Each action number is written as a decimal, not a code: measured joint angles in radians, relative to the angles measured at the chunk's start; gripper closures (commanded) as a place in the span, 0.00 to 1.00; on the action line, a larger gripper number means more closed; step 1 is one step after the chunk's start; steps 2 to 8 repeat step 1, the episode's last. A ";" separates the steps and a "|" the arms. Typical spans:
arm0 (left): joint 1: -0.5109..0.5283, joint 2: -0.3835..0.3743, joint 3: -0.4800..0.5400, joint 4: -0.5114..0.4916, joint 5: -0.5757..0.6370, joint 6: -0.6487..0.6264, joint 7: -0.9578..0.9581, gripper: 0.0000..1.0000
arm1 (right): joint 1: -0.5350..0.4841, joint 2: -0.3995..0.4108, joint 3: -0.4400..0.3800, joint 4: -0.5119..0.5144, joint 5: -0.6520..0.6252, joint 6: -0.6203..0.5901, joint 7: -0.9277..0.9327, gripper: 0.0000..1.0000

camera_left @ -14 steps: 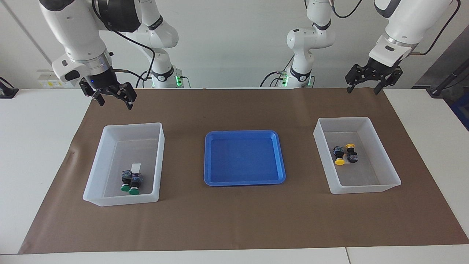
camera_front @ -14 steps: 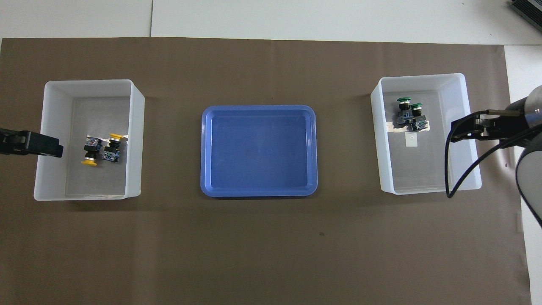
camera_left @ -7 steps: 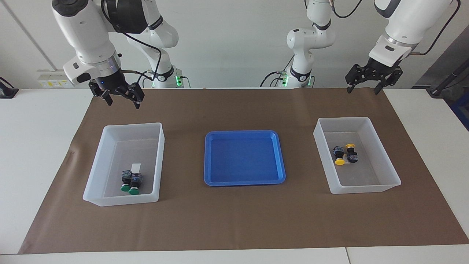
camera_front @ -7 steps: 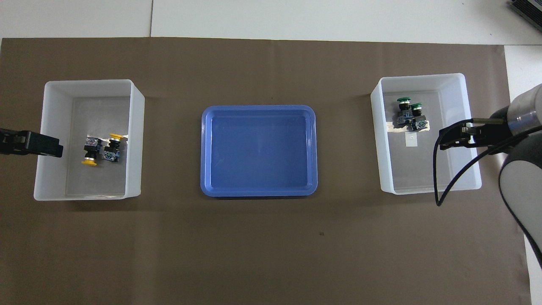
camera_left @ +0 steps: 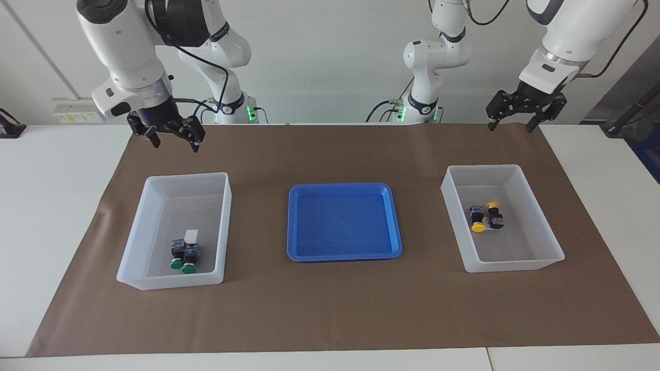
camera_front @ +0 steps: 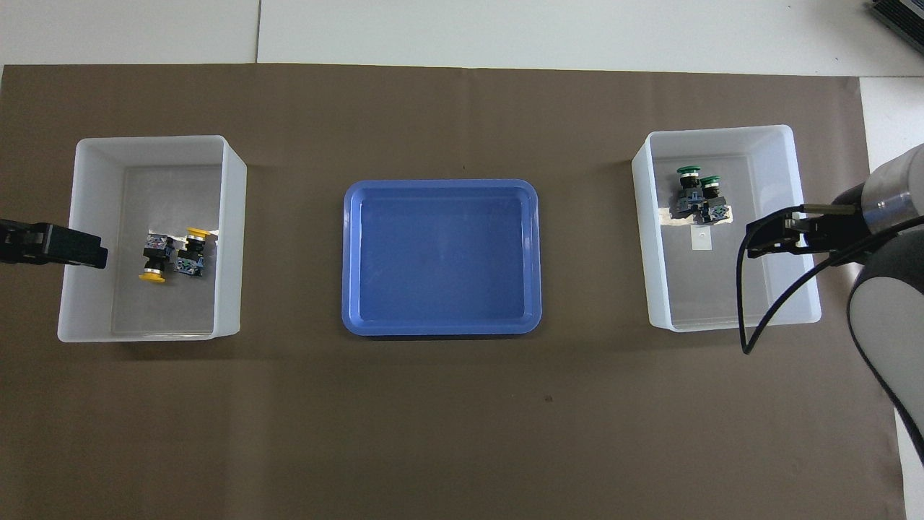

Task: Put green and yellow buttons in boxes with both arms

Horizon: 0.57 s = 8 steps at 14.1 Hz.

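The 2 green buttons (camera_left: 183, 256) lie side by side, touching, on the floor of the translucent white box (camera_left: 154, 281) at the right arm's end of the bench (camera_left: 51, 206), caps pointing away from the robots, with a small white slip (camera_left: 191, 236) just beside them on the side nearer to the robots. The 2 yellow buttons (camera_left: 485, 217) lie together in the matching white box (camera_left: 515, 267) at the left arm's end, 1 cap turned toward the robots and the other away. Between the 2 boxes sits a blue tray (camera_left: 294, 255), holding nothing, on the brown paper sheet (camera_left: 330, 309) that covers the middle of the bench. The right gripper (camera_left: 172, 138) hangs in the air high above the green buttons' box, its fingers (camera_left: 195, 146) spread wide and holding nothing. The left gripper (camera_left: 510, 123) is raised high above the yellow buttons' box, its fingers (camera_left: 529, 126) likewise wide apart and empty. Neither gripper touches a box or a button.
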<state>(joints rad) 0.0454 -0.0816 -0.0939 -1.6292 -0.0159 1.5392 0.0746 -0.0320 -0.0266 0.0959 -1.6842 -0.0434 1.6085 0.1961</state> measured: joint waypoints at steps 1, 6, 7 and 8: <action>0.000 0.000 0.000 0.000 0.000 0.000 0.000 0.00 | 0.000 0.000 0.000 0.000 0.010 0.003 0.000 0.00; 0.000 0.000 0.000 0.000 0.000 0.000 0.000 0.00 | 0.000 0.000 0.000 0.000 0.010 0.003 0.000 0.00; 0.000 0.000 0.000 0.000 0.000 0.000 0.000 0.00 | 0.000 0.000 0.000 0.000 0.010 0.003 0.000 0.00; 0.000 0.000 0.000 0.000 0.000 0.000 0.000 0.00 | 0.000 0.000 0.000 0.000 0.010 0.003 0.000 0.00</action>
